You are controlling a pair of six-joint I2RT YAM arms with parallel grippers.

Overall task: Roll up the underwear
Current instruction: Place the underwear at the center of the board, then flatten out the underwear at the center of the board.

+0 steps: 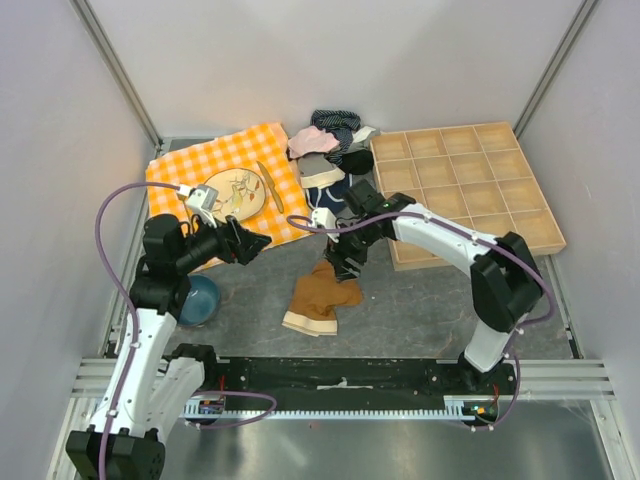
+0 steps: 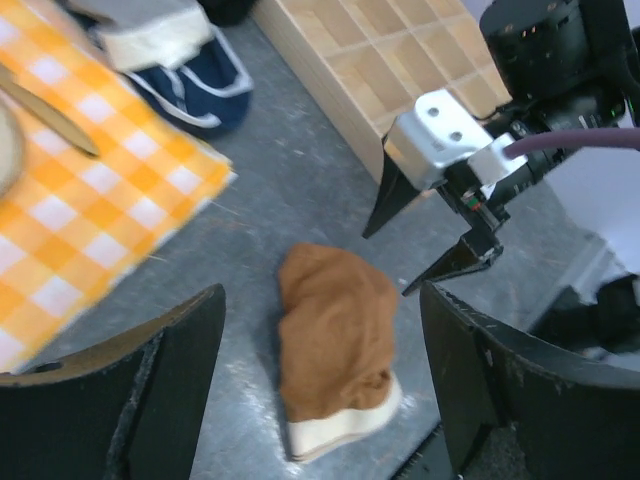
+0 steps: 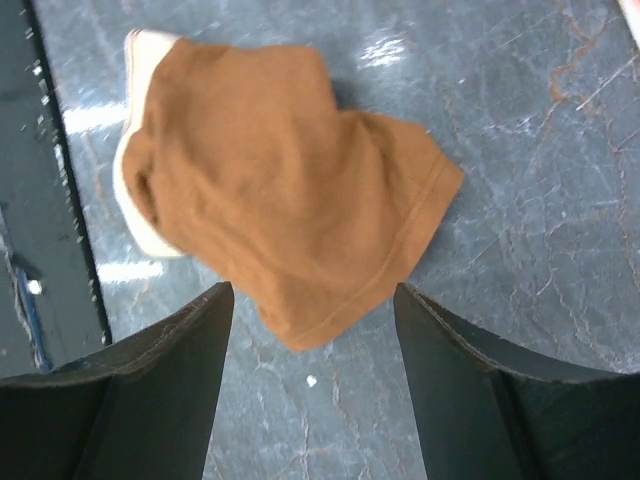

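Observation:
The rust-brown underwear [image 1: 318, 296] lies crumpled on the grey table, its cream waistband [image 1: 306, 322] toward the near edge. It also shows in the left wrist view [image 2: 335, 335] and the right wrist view [image 3: 275, 195]. My right gripper [image 1: 348, 266] is open just above the garment's far end, holding nothing; its jaws stand wide apart in the right wrist view [image 3: 312, 385]. My left gripper [image 1: 252, 243] is open and empty, up and to the left of the underwear; its jaws frame the garment from a distance in the left wrist view [image 2: 322, 385].
An orange checked cloth [image 1: 190, 170] with a plate [image 1: 234, 192] lies at the back left. A pile of garments [image 1: 325, 150], navy-and-white and pink, sits behind. A wooden compartment tray [image 1: 465, 185] stands at the right. A blue bowl [image 1: 200, 300] sits under my left arm.

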